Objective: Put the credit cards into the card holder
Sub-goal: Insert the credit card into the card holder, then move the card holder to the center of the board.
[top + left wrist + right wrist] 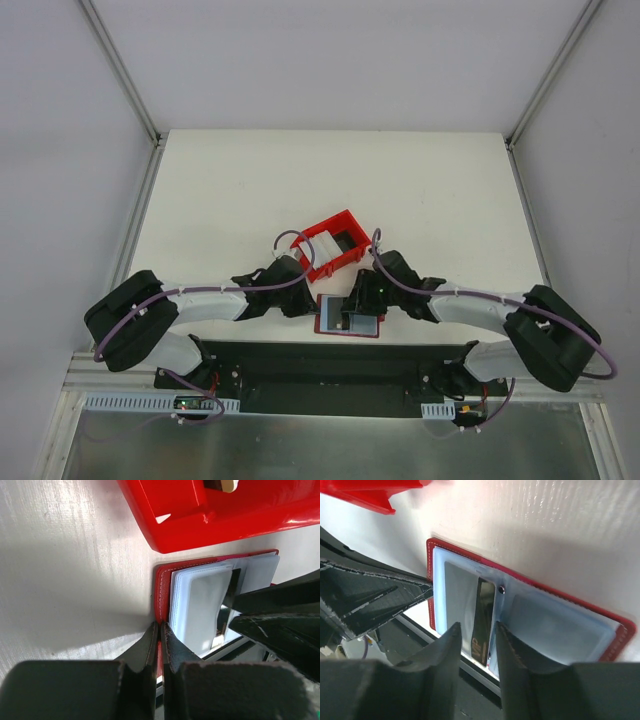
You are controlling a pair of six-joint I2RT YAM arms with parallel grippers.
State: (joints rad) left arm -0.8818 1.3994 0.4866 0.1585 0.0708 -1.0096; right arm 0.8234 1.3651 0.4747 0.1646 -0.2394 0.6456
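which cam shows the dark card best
The right wrist view: the dark card sits close up between the right gripper's fingers, its face and lettering visible, tip in the card holder's pale pocket. The left wrist view shows only a dark sliver of it. In the top external view the right gripper covers it.

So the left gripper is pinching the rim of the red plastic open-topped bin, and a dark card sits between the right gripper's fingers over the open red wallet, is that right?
Not quite. The left wrist view shows the left gripper pinching the edge of the flat red folding wallet, not the red plastic bin. The dark card between the right gripper fingers is right.
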